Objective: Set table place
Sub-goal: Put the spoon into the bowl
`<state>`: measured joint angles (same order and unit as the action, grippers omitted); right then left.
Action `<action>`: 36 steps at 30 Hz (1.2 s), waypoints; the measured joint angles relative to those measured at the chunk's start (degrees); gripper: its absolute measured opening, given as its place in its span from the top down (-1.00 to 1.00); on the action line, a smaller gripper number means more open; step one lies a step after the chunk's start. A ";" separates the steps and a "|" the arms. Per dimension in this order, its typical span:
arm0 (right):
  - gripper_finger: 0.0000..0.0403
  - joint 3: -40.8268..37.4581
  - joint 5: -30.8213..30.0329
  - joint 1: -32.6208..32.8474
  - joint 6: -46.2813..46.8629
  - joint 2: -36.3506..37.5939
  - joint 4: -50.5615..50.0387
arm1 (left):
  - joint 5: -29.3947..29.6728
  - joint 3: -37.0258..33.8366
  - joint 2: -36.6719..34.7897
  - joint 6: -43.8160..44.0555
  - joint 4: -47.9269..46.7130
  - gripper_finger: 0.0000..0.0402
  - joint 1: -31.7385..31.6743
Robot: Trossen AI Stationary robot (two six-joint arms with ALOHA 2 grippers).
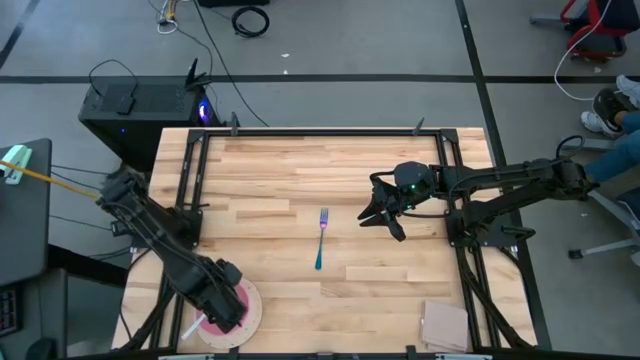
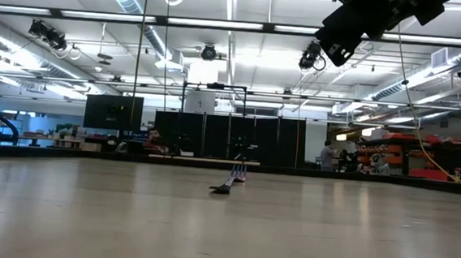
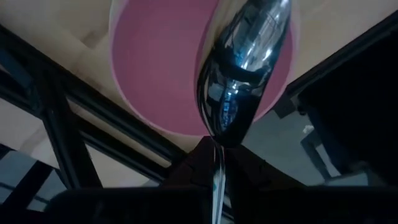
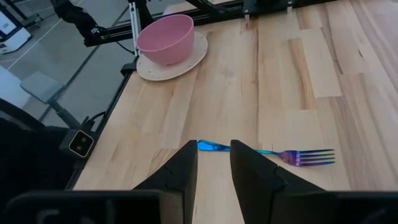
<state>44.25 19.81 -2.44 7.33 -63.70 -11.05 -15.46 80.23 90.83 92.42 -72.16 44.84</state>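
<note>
The off-white plate point(image 1: 243, 318) lies at the table's near left corner with the pink bowl point(image 1: 212, 322) on it; both also show in the right wrist view point(image 4: 166, 38). My left gripper point(image 1: 226, 306) is over them, shut on the silver spoon point(image 3: 239, 68), whose bowl end reaches out over the pink bowl point(image 3: 155, 68). The teal-handled fork point(image 1: 321, 240) lies flat mid-table, tines toward the far edge. My right gripper point(image 1: 384, 218) is open and empty, raised above the table to the right of the fork point(image 4: 267, 153). My left gripper pinches the spoon's handle point(image 3: 216, 177) between its two fingers, just behind the spoon's bowl. The spoon runs along the fingers and sticks out ahead of them. It is clear of the table, its bowl end above the pink bowl.
A tan square pad point(image 1: 445, 325) lies at the near right corner. Black rails point(image 1: 190, 190) run along the table's sides. Bare wood lies between the fork and the plate. A person's legs point(image 1: 610, 150) show beyond the right edge.
</note>
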 joint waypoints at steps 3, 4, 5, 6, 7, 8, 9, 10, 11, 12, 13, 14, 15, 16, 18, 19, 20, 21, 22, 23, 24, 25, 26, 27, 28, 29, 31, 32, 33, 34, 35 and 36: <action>0.50 0.00 0.00 -0.01 0.18 0.00 0.00 | -0.59 0.00 1.31 -0.06 -0.02 0.87 -0.21; 0.50 0.00 -0.01 0.00 0.18 0.00 0.00 | -1.11 0.00 1.81 -0.07 -0.04 0.87 -0.40; 0.50 0.00 0.00 0.00 0.18 0.00 0.02 | -1.69 0.00 2.21 -0.07 -0.03 0.87 -0.41; 0.50 0.00 0.00 0.00 0.18 0.00 0.00 | -2.00 -0.02 2.55 -0.07 -0.02 0.87 -0.41; 0.50 0.00 0.00 0.00 0.18 0.00 0.02 | -2.34 -0.02 2.89 -0.05 -0.03 0.86 -0.41; 0.50 0.00 0.00 0.00 0.18 0.00 0.02 | -2.46 -0.02 3.31 -0.02 -0.05 0.85 -0.46; 0.50 0.00 -0.02 -0.02 0.18 0.00 0.01 | -2.68 -0.02 3.85 -0.03 -0.06 0.85 -0.55; 0.50 0.00 0.00 -0.01 0.18 0.00 0.01 | -3.38 -0.02 4.56 -0.11 0.00 0.85 -0.59; 0.50 0.00 0.00 0.00 0.18 0.00 0.02 | -4.17 -0.02 5.28 -0.34 0.00 0.85 -0.59; 0.50 0.00 0.00 0.00 0.18 0.00 0.01 | -5.25 -0.02 6.00 -0.86 -0.04 0.86 -0.63; 0.50 0.00 -0.01 0.00 0.18 0.00 0.00 | -6.28 -0.02 6.64 -1.52 -0.03 0.86 -0.64; 0.50 0.00 0.00 0.00 0.18 0.00 0.02 | -7.25 -0.02 7.29 -1.97 -0.01 0.87 -0.65; 0.50 0.00 -0.02 0.00 0.18 0.00 0.02 | -8.10 -0.02 7.89 -2.48 -0.03 0.87 -0.72; 0.50 0.00 0.00 0.00 0.18 0.00 0.00 | -8.50 -0.02 8.55 -3.10 -0.01 0.87 -0.88; 0.50 0.00 -0.02 0.00 0.18 0.00 0.02 | -8.93 -0.02 9.77 -4.66 -0.09 0.85 -1.21; 0.50 0.00 -0.02 0.00 0.20 0.00 0.02 | -8.99 -0.02 10.42 -5.14 -0.09 0.85 -1.38; 0.50 0.00 0.00 -0.01 0.20 0.00 0.00 | -9.29 -0.02 11.07 -6.11 -0.04 0.85 -1.60; 0.50 0.00 -0.01 0.00 0.20 0.00 0.01 | -10.07 -0.02 11.88 -7.46 -0.04 0.85 -1.76; 0.50 0.00 -0.02 0.00 0.20 0.00 0.02 | -10.81 -0.02 12.60 -8.50 -0.16 0.86 -2.04; 0.50 0.00 0.00 0.00 0.20 0.00 0.01 | -11.01 -0.02 13.33 -9.33 -0.18 0.87 -2.21; 0.50 0.00 -0.02 0.00 0.20 0.00 0.01 | -11.32 -0.03 13.88 -10.28 -0.25 0.87 -2.35; 0.50 0.00 -0.02 0.00 0.20 0.00 0.02 | -11.73 -0.02 14.34 -11.03 -0.30 0.87 -2.54; 0.50 0.00 -0.02 -0.01 0.17 0.00 0.02 | -12.37 -0.04 14.74 -12.13 -0.28 0.86 -2.71; 0.50 0.00 -0.02 0.00 0.15 0.00 0.00 | -13.18 -0.02 15.13 -13.23 -0.28 0.85 -2.88; 0.50 0.00 -0.02 0.00 0.13 0.00 0.02 | -13.66 -0.04 15.41 -13.90 -0.28 0.85 -3.00; 0.50 0.00 -0.02 0.00 0.13 0.00 0.02 | -14.05 -0.04 15.67 -14.47 -0.28 0.84 -3.15; 0.50 0.00 -0.02 -0.01 0.11 0.00 0.02 | -15.36 -0.02 16.11 -15.24 -0.34 0.84 -3.53; 0.50 0.00 -0.02 -0.02 0.10 0.00 0.02 | -15.64 -0.04 16.21 -15.57 -0.28 0.85 -3.56; 0.50 0.00 -0.02 -0.01 0.09 0.00 0.02 | -15.77 -0.04 16.21 -15.62 -0.19 0.86 -3.56; 0.50 0.00 -0.02 0.00 0.05 0.00 0.02 | -15.79 -0.04 16.30 -15.61 -0.12 0.87 -3.70; 0.50 0.00 -0.02 -0.02 0.05 0.00 0.02 | -15.88 -0.02 16.40 -15.66 -0.07 0.87 -3.92; 0.50 0.00 -0.02 -0.02 0.03 0.00 0.02 | -15.88 -0.04 16.53 -15.74 -0.09 0.86 -4.00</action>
<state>44.25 19.79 -2.46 7.37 -63.70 -11.03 -31.33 80.18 107.36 76.69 -72.25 40.84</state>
